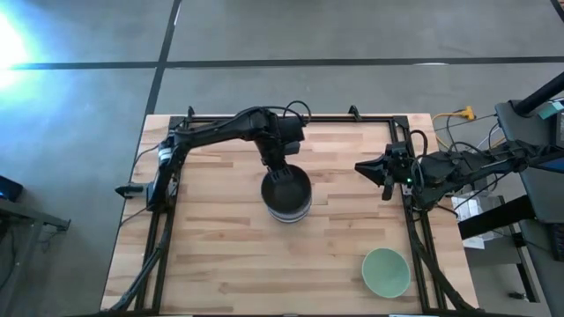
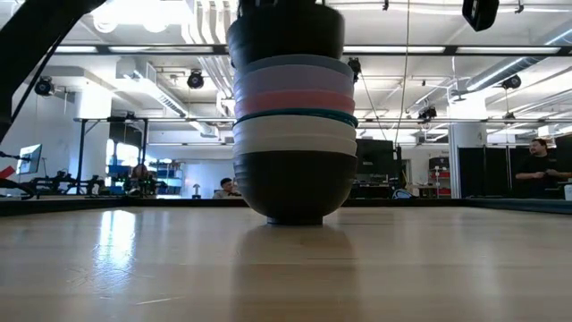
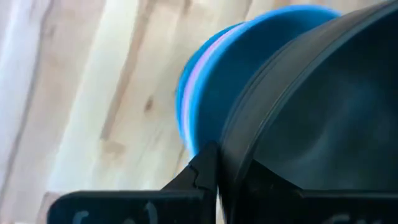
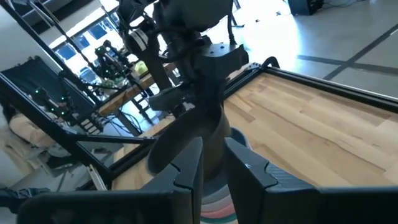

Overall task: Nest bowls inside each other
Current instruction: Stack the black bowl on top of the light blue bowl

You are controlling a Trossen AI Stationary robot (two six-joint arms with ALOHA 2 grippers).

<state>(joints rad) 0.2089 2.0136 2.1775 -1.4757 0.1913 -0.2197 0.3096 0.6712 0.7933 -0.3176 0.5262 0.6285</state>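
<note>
I can't read any writing or labels anywhere. The table (image 1: pixel 220 255) is pale wood planks in a black frame, on a grey concrete floor; across it I see an open workshop with ceiling lights, desks, and a person (image 2: pixel 539 161) standing far back. The stack (image 1: pixel 286 201) of nested bowls sits mid-table: black at the bottom, then white, teal, pink, lavender, blue. My left gripper (image 1: pixel 280 176) is clamped shut on the rim of the top black bowl (image 3: pixel 323 124), not yet seated in the stack. The pale green bowl (image 1: pixel 386 271) lies alone near the table's corner, well apart. My right gripper (image 1: pixel 385 173) hovers at the table's edge, jaws narrowly apart, holding nothing
</note>
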